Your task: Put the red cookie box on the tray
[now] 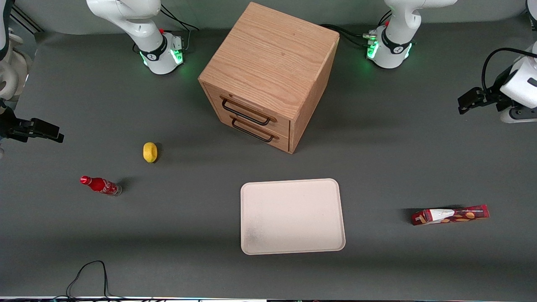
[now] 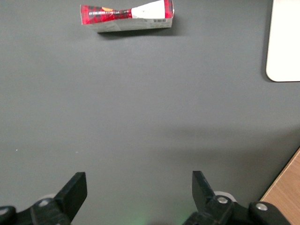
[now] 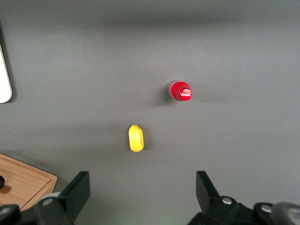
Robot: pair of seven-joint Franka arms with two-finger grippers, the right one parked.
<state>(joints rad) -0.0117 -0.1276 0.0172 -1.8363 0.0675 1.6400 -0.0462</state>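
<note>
Left wrist view: your gripper (image 2: 139, 192) hangs wide open, holding nothing; red cookie box (image 2: 126, 15) lies flat well apart ahead, tray (image 2: 284, 42) beside it.

Robot lab: arms around grey table (image 1: 377, 159)

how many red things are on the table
2: the red cookie box lies toward the working arm's end, beside the tray; the red soda bottle toward the parked arm's. The open gripper hangs above bare table.
</note>
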